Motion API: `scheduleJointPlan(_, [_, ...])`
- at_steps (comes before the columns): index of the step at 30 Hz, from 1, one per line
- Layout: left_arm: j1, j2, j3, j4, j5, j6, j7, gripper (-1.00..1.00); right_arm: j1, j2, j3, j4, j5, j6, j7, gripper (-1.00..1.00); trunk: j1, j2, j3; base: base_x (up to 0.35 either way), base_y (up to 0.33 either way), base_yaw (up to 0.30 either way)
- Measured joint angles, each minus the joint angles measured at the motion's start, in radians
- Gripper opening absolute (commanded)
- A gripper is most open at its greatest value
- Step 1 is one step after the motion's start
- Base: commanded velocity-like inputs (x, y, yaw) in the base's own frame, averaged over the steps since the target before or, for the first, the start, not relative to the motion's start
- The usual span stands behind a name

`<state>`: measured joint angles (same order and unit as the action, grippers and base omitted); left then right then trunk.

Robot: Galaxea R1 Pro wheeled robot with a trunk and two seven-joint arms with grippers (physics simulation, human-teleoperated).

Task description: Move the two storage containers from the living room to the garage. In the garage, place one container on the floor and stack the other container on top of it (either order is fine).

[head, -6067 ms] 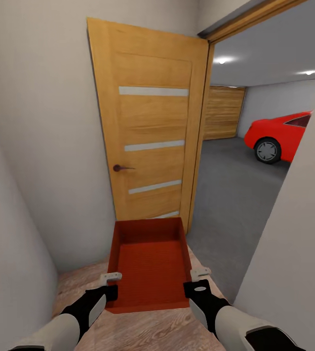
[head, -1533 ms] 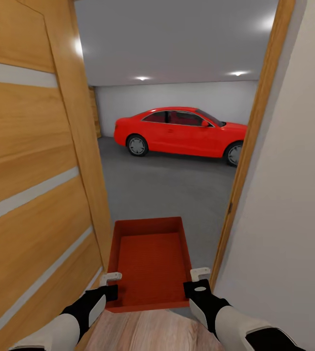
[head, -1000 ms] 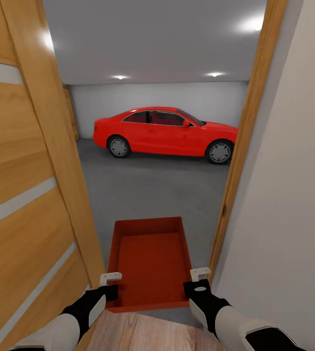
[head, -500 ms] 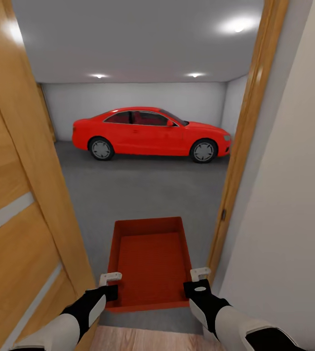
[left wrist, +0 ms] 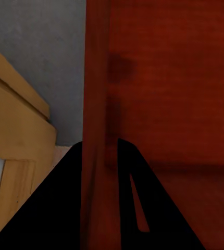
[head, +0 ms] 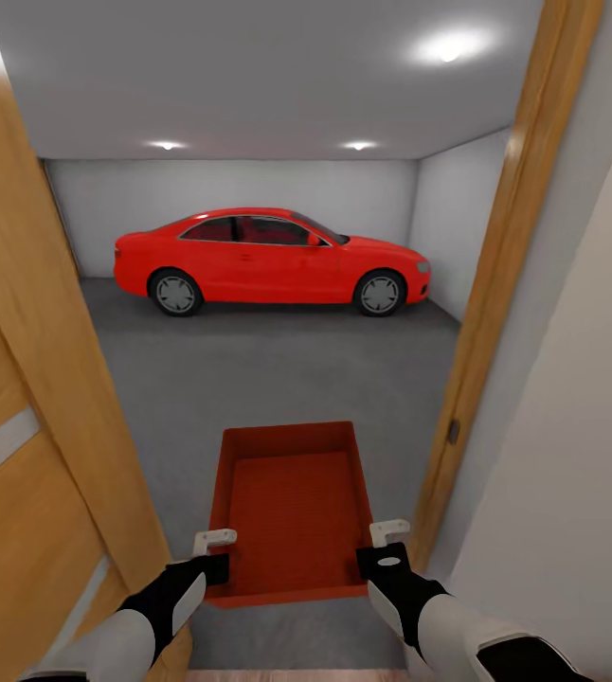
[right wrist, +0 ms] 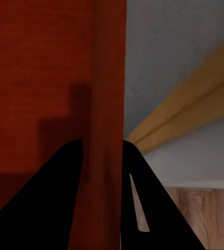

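I'm holding one red-orange rectangular container with low straight walls and a finely ribbed flat bottom, low centre of the head frame. My left gripper clamps its left wall near the front corner, and my right gripper clamps the right wall. It hangs over the matte dark grey concrete floor. Glossy red car mid-frame; orange wood door at left.
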<state>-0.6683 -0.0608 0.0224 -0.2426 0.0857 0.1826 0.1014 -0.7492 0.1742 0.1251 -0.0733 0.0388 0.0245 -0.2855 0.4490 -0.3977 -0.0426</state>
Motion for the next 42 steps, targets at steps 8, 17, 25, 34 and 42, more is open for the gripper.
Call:
scheduleJointPlan(8, [0.000, 0.000, -0.002, -0.002, 0.001, 0.000, 0.001, -1.00, 0.000, 0.000, 0.000, 0.000, 0.000, -0.002, -0.001, -1.00, 0.000, 0.000, 0.000, 0.164, 0.175, -0.001])
scheduleJointPlan(17, [0.000, 0.000, -0.001, -0.001, 0.000, 0.008, 0.001, -1.00, 0.000, 0.000, -0.002, 0.000, 0.001, 0.006, 0.001, -1.00, 0.000, 0.000, 0.000, 0.006, 0.005, 0.000])
scheduleJointPlan(25, [0.000, 0.000, 0.000, -0.002, 0.000, 0.009, 0.001, -1.00, 0.000, 0.000, -0.003, 0.000, 0.001, 0.006, 0.001, -1.00, 0.000, 0.000, 0.000, 0.000, 0.000, 0.000])
scheduleJointPlan(34, [0.000, 0.000, -0.002, -0.003, 0.000, 0.007, 0.001, -1.00, 0.000, 0.000, -0.003, 0.000, 0.000, 0.003, 0.000, -1.00, 0.000, 0.000, 0.000, 0.000, 0.000, 0.000])
scheduleJointPlan(42, [0.000, 0.000, -0.004, -0.007, 0.001, 0.015, 0.003, -1.00, 0.000, 0.000, -0.005, 0.000, 0.001, 0.007, 0.002, -1.00, 0.000, 0.000, 0.000, 0.000, 0.000, 0.000])
